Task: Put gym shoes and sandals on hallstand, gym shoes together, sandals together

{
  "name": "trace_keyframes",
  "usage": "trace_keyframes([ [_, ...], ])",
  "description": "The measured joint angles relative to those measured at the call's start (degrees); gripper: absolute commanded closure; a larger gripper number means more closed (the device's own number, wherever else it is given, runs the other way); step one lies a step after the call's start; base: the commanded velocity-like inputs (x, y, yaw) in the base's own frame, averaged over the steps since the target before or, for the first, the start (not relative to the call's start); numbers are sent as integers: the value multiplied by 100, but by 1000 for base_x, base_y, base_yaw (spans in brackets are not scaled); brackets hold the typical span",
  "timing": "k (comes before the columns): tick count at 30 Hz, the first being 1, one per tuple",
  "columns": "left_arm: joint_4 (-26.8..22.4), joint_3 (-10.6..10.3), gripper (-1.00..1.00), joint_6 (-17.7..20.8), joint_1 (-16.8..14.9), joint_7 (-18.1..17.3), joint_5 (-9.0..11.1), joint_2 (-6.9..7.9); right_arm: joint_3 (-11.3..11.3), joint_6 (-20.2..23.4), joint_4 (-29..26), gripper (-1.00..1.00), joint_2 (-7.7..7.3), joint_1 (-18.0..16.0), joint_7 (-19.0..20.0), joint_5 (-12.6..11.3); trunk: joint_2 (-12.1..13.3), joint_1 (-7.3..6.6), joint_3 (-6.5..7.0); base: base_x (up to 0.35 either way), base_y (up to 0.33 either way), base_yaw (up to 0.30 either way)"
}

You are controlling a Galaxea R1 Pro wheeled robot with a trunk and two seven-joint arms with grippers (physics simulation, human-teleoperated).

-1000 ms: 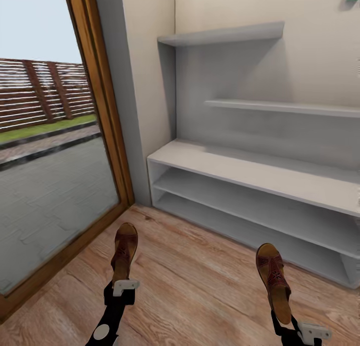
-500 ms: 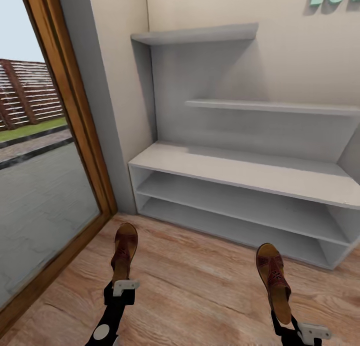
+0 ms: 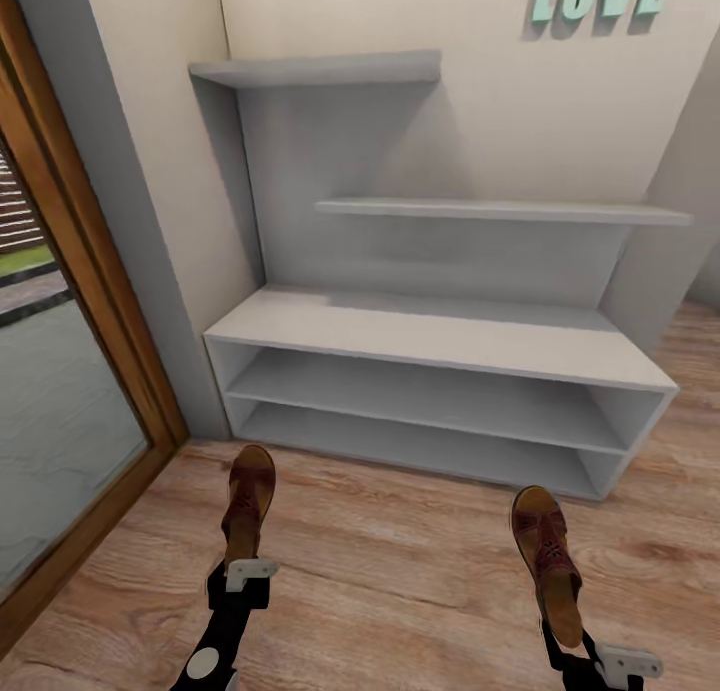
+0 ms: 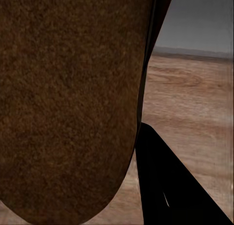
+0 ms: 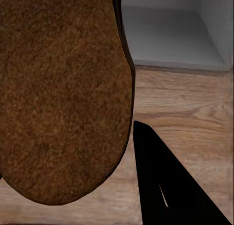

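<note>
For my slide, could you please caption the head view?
Each gripper, left and right, holds a sandal facing the hallstand.

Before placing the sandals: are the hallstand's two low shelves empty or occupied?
Empty. On the hallstand, both open shelves and the bench top show only bare grey surface; no shoes there.

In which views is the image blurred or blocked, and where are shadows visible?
Head view: sharp, evenly lit; soft shadows under the hallstand shelves. Left wrist view: the close left sandal is a blurred brown mass blocking most of the picture. Right wrist view: right sandal likewise; floor slightly soft.
</note>
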Motion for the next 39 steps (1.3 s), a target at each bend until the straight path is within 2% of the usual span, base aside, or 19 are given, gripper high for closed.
trace_keyframes([
  [11,0,-3,100,0,0,0,0,0,0,0,0,100,8,0,0,2,0,0,0,0,0,-295],
  [38,-12,5,100,12,2,12,-8,-1,-9,7,-19,100,8,-1,24,-48,0,0,0,23,-13,-6],
  [39,-18,-10,100,85,-5,214,-11,-44,-19,11,-3,100,-11,-1,9,-31,0,0,0,1,-1,0],
])
